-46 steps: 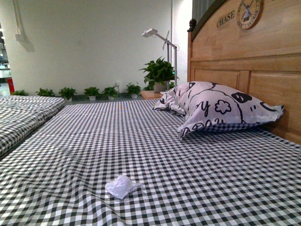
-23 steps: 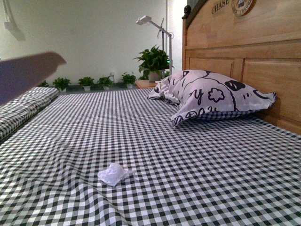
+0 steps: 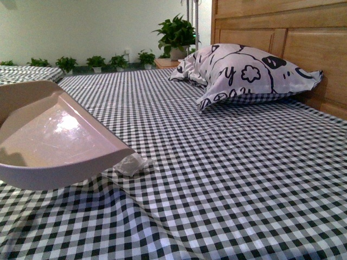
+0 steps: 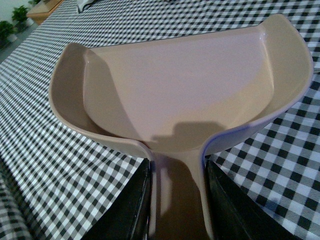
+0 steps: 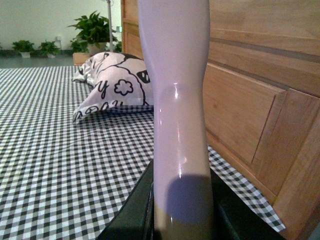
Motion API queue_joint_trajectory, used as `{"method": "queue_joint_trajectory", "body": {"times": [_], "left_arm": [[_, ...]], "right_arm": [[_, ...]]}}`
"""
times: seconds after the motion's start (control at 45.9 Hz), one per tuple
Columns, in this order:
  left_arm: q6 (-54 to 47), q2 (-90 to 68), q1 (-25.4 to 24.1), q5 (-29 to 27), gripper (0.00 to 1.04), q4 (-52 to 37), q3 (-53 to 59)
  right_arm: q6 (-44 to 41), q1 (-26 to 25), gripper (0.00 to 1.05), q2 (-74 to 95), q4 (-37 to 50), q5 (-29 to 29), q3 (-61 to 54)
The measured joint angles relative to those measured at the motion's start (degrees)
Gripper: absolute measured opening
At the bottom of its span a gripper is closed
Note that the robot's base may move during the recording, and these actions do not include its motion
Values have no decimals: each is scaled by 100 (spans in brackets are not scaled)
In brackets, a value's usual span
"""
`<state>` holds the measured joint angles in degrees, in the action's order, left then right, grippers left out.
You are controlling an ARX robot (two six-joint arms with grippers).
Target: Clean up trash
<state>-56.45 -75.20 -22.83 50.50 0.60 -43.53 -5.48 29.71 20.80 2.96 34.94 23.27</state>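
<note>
Where dustpan [image 3: 54,135] lip ends, trash [image 3: 130,164] (wad) lies.

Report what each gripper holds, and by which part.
Left gripper: the dustpan, by its handle. Right gripper: a pale shaft; which tool it belongs to cannot be told.

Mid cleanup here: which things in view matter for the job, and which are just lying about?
Job: wad; dustpan, held in left fingers; pale handle, held in right fingers.
Lying about: pillow; headboard; plants; sheet.
</note>
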Motion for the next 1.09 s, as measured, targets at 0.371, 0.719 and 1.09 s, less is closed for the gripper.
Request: {"method": "queue_joint_trajectory", "body": {"times": [0.371,0.719,1.09], "left_arm": [[-809,-175,-376,455,29,955,-87],[-911,-396,-568,603,29,804,-116],[-826,-933,-396,531,29,372,-116]], "right_arm": [[0,0,20,0,0,0,0],[2,0,20,0,-2,0,0],[0,0,20,0,-2,0,0]]}}
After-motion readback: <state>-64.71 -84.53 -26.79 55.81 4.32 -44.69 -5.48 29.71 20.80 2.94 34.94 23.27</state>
